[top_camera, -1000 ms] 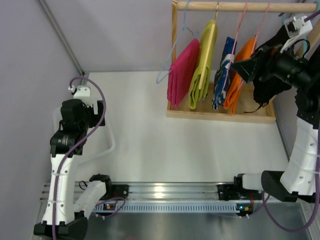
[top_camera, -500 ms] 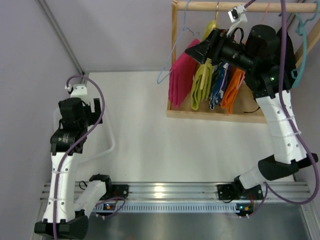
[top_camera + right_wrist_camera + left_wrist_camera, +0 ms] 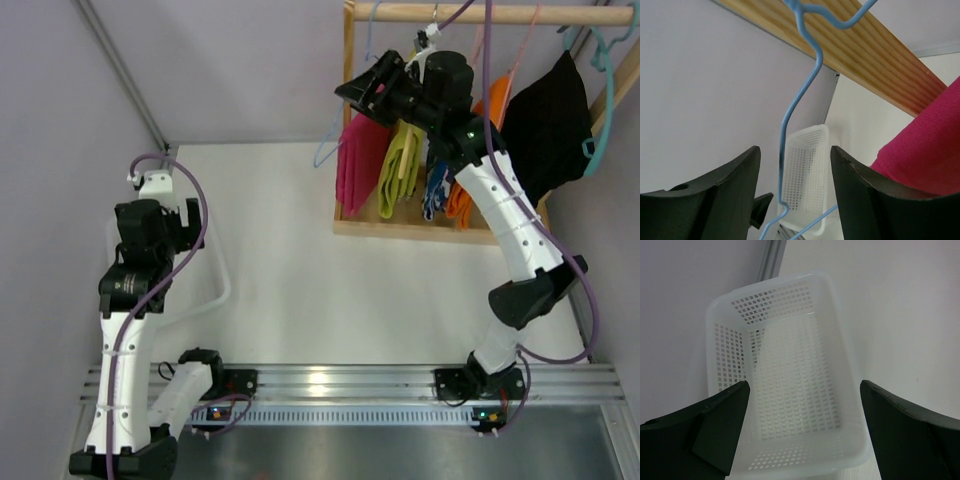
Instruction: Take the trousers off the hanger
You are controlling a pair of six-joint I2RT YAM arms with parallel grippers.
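Framing the blue hanger [image 3: 801,100], right hand [image 3: 795,150]

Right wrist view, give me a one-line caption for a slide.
Open right pincer straddles the blue wire hanger beside the magenta trousers.

Right claw [image 3: 795,165]: blue hanger wire [image 3: 799,102] threads the gap between its spread fingers [image 3: 715,190], touching neither. Magenta trousers [image 3: 925,145] crowd its right finger; wooden beam [image 3: 875,55] slants close above. Its left: bare wall [image 3: 700,90]. Left claw [image 3: 800,395], spread wide: white basket [image 3: 727,355] lies open straight ahead, path unobstructed.
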